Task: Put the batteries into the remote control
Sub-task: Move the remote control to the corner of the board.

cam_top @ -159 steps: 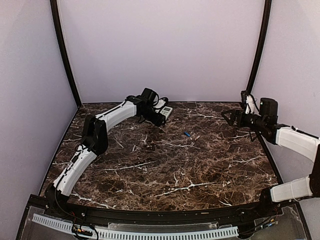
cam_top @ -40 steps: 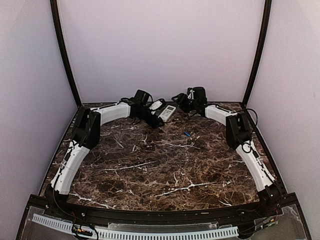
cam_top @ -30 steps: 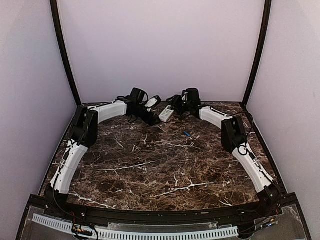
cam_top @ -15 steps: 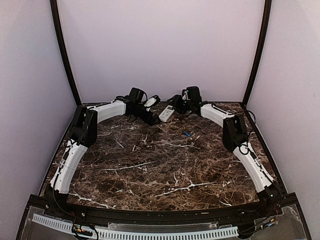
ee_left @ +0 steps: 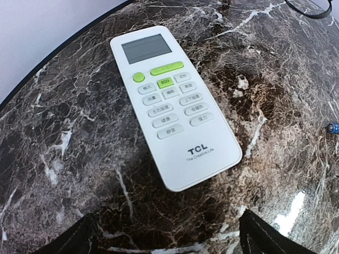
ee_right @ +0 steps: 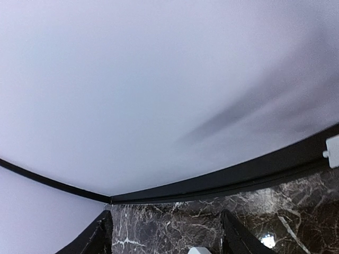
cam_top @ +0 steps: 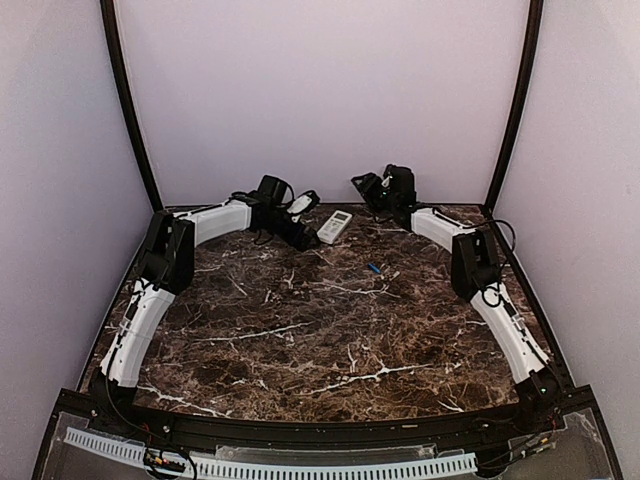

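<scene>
Over the far edge of the brown marble table (cam_top: 330, 340), the left gripper (ee_left: 168, 225) hovered with fingers (ee_left: 74, 241) spread wide and holding nothing, the right gripper (ee_right: 167, 225) raised toward the back wall (cam_top: 320, 90) — likewise parted and empty. The white TCL remote control (ee_left: 172, 106) lay face up, buttons showing, just below the left gripper. One blue battery (cam_top: 374, 268) lay loose on the stone nearer the arms' bases — apart from the remote.

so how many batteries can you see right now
1: a blue battery lies on the table, nearer the camera than the remote control. Any others may be hidden.
</scene>
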Available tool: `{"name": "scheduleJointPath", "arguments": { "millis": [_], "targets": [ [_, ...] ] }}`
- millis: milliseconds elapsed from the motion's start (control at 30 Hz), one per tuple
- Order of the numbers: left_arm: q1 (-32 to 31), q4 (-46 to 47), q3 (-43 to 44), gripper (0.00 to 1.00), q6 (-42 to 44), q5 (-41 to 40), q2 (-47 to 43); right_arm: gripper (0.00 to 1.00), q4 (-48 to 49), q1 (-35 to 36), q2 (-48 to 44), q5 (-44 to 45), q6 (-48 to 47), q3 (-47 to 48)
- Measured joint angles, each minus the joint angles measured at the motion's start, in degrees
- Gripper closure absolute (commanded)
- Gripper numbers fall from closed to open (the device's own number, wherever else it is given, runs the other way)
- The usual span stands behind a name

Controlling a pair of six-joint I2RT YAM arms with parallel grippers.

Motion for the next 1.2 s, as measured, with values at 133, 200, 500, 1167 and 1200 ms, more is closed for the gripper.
{"name": "scheduleJointPath", "arguments": {
  "millis": [133,200,500,1167,1200],
  "targets": [
    [0.0,0.83,0.0,0.08,0.11,-1.86,0.0,0.4,-1.07,0.85,2.73,2.12,5.77,0.7],
    [0.0,1.64,0.0,0.08,0.35,-2.91,0.0,0.41,-2.14,1.53,4.2,2.75,8.39,0.96],
    [0.02,2.64,0.0,0.02,0.57,-4.76,0.0,0.44,-4.92,3.43,4.31,1.64,12.02,1.51],
    [0.02,-2.97,-0.74,0.01,-0.2,-0.39,-0.42,0.5,-12.44,8.15,1.55,-18.69,5.4,-1.22],
    [0.04,-3.17,-1.07,0.02,-0.68,-0.59,-0.74,0.5,-12.59,8.39,1.25,-18.97,5.38,-1.64]
  ]
}}
